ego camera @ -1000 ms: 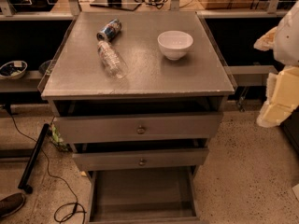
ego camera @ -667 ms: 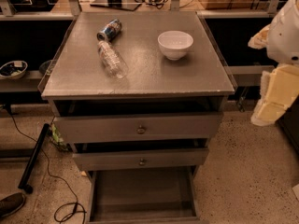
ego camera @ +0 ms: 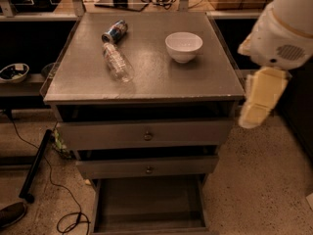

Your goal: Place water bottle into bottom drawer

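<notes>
The water bottle [ego camera: 117, 61] is a clear ribbed bottle lying on its side on the grey cabinet top [ego camera: 195, 82], left of centre, with its cap toward the back. The bottom drawer [ego camera: 149, 204] is pulled out at floor level, and its plain grey floor holds nothing. My arm comes in from the right edge, its white housing above the cabinet's right rim. The cream gripper [ego camera: 258, 102] hangs below that housing, beside the cabinet's right front corner. It is well to the right of the bottle and touches nothing.
A blue-and-silver soda can [ego camera: 114, 31] lies just behind the bottle. A white bowl [ego camera: 183, 45] stands on the cabinet's back right. Two upper drawers with round knobs [ego camera: 148, 135] sit above the open one. Cables and a black bar [ego camera: 34, 165] lie on the floor at left.
My arm has moved left, further into view, and now stands closer to the cabinet's right side. The bottle, can and bowl have not moved.
</notes>
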`<action>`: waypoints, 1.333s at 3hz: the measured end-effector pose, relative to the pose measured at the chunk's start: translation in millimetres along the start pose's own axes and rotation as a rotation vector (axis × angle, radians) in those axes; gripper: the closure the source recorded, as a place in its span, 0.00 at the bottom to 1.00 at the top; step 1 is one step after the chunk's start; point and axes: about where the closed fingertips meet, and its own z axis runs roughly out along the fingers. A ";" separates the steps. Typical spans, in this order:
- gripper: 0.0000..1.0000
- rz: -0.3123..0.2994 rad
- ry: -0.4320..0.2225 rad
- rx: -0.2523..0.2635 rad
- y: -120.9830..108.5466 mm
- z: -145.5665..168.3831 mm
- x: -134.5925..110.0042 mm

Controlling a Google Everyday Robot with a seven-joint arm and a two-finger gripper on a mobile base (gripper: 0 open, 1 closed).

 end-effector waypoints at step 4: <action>0.00 0.014 -0.025 -0.087 -11.8 29.2 -26.8</action>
